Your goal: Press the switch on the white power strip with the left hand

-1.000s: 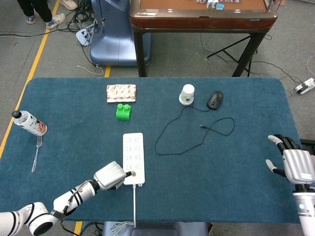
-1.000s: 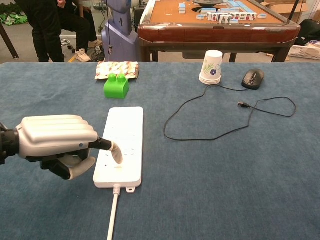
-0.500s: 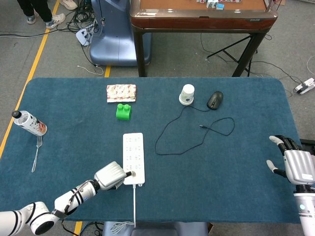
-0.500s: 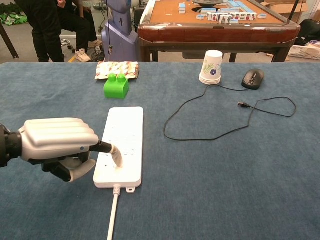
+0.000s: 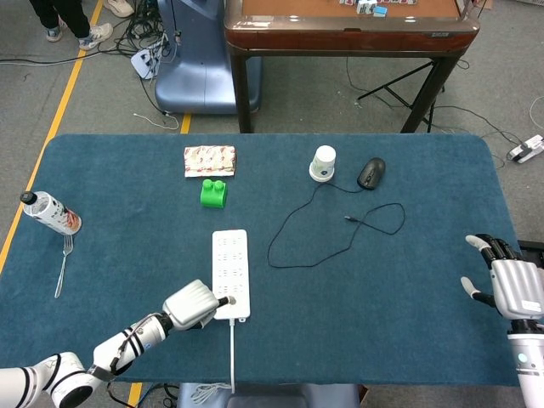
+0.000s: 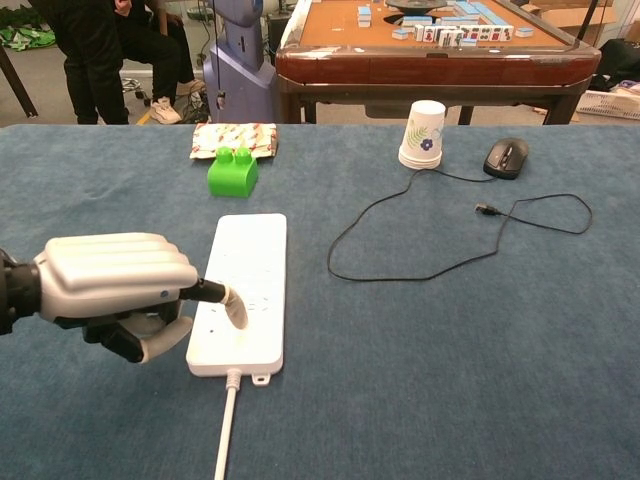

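Near the six o'clock edge of the blue table (image 5: pixel 408 297), we found the white power strip (image 5: pixel 230 268) lying lengthwise, its cable (image 6: pixel 225 430) running off toward us. Our left hand (image 6: pixel 115 285) sat at the strip's near left corner, knuckles up and fingers curled in with nothing held, one fingertip (image 6: pixel 238 312) stretched out and resting on the strip's near end; whether it pressed the switch itself, we could not tell. Our right hand (image 5: pixel 510 280) hung at the four o'clock edge, released, its fingers apart and gripping nothing.

At eleven o'clock from the strip stood a green toy block (image 5: pixel 213 193), with a patterned packet (image 5: pixel 209 160) just beyond it. Toward one o'clock we saw an upturned paper cup (image 5: pixel 323 163) beside a black mouse (image 5: pixel 371 172), whose black cord (image 5: pixel 331 234) looped across the middle of the table. At nine o'clock, well apart from the strip, a plastic bottle (image 5: pixel 49 212) stood upright near a fork (image 5: pixel 64 263).
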